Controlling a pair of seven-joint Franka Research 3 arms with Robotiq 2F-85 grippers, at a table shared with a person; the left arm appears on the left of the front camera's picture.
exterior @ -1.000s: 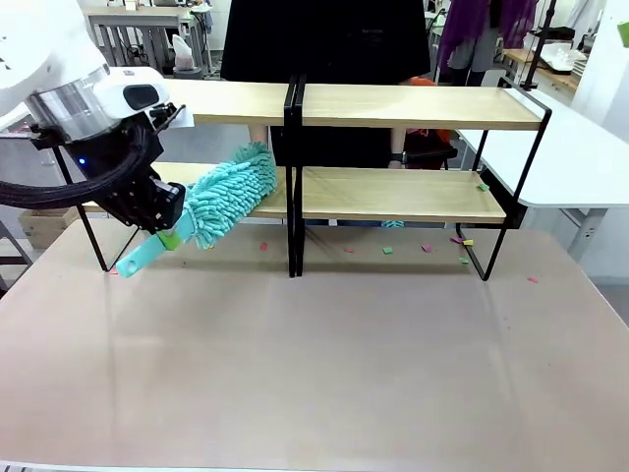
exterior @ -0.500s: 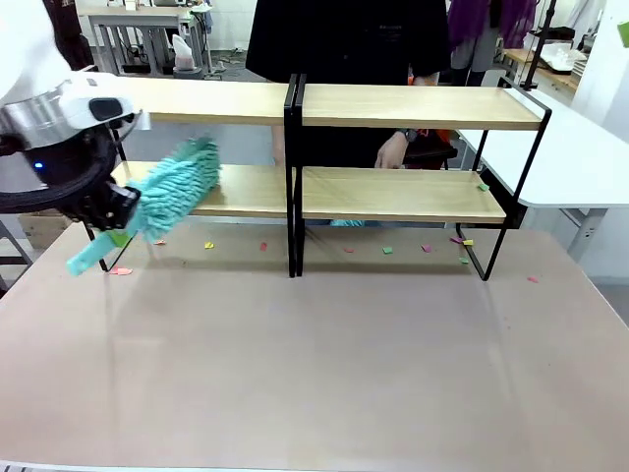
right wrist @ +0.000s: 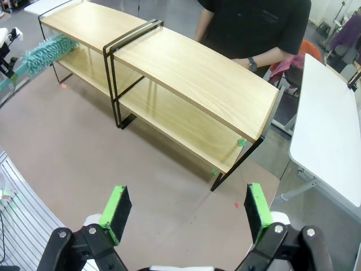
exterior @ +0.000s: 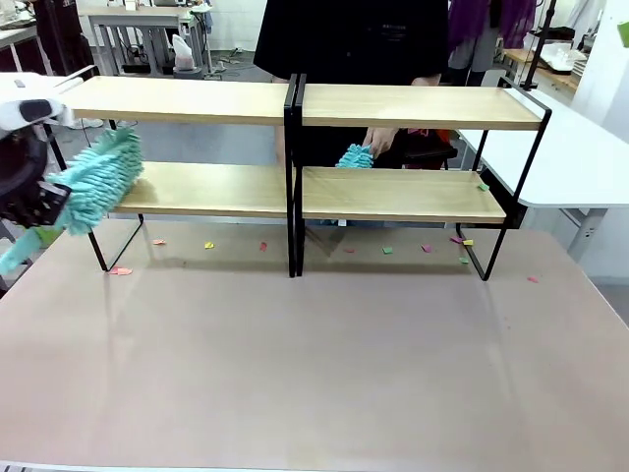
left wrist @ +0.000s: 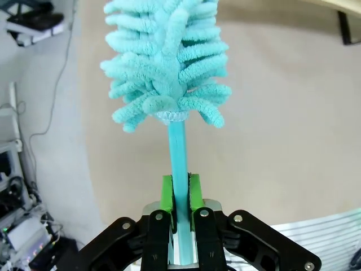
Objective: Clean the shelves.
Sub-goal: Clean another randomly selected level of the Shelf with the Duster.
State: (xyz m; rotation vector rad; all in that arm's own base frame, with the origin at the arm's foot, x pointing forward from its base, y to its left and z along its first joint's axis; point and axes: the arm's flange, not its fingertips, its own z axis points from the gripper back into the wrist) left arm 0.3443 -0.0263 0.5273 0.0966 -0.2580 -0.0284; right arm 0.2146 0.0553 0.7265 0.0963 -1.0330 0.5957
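shelves [exterior: 393,106] sit along the far side of the table [exterior: 324,374], two racks joined in the middle. left gripper [left wrist: 180,195] is pinching the handle of a fluffy teal duster [left wrist: 166,56], just off the lower board's left end. right gripper [right wrist: 186,210] has its jaws spread wide, nothing in them. person's hand [exterior: 381,141] holds a second duster [exterior: 354,156] over the right lower board. coloured scraps [exterior: 387,250] lie underneath.

Front across table [exterior: 314,374]; right wrist above shelves [right wrist: 192,73]
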